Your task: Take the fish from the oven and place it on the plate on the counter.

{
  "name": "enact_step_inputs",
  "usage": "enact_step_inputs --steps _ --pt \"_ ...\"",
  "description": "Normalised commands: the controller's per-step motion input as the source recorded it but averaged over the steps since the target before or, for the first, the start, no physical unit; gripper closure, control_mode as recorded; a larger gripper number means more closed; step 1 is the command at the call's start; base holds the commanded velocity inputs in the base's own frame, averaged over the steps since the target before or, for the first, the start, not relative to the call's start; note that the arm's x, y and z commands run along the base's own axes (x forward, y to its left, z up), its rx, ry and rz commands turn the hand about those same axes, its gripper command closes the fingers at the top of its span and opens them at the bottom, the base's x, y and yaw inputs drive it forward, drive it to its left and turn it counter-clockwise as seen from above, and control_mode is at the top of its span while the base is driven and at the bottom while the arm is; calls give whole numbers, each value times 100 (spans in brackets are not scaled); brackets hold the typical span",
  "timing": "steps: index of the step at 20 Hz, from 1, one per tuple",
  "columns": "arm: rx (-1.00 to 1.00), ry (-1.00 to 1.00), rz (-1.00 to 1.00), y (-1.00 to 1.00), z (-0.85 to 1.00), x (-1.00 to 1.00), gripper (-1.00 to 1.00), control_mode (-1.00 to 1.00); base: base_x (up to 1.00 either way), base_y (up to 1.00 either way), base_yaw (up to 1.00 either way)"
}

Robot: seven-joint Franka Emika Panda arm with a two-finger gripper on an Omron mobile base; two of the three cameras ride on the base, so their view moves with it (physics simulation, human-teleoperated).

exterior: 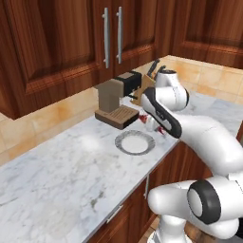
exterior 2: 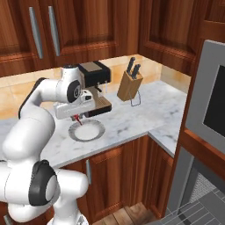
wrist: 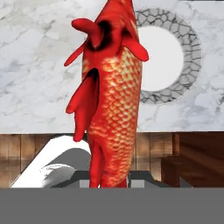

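One fish [wrist: 113, 100] takes up the middle of the hand view, its tail end pinched between the fingertips at the bottom edge and its red-orange body rising toward the top of the frame. The gripper [exterior 2: 78, 117] is pressed tight on it, just left of center in the right base view, where a small red sliver hangs below the hand. Beyond the fish, in the upper right of the hand view, lies the plate [wrist: 190, 48], bare white inside its patterned rim. In the left base view the plate [exterior: 124, 137] sits at center on the counter [exterior: 57, 175], and the red bit to its right, partly masked by the arm, is probably the fish, near the rim and off the plate. Farther back stand the coffee machine [exterior: 116, 102] and the knife block [exterior 2: 129, 86]. At the right edge of the right base view is the oven [exterior 2: 211, 105]. Fetching looks done; carrying over the plate and releasing remain.
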Motion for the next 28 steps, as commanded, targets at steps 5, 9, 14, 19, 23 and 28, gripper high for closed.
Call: enact_step_inputs --steps 5,9,14,19,23,28 --pt "0 -21 -2 7 -36 -25 100 -100 0 0 0" --pt "0 -7 0 19 -5 19 100 -100 0 0 0" --pt "0 0 -2 14 -2 67 100 -100 0 0 0" --pt "0 9 0 1 -8 55 100 -100 0 0 0" --pt "0 9 0 -1 -33 24 100 -100 0 0 0" --pt "0 1 0 0 -61 10 100 -100 0 0 0"
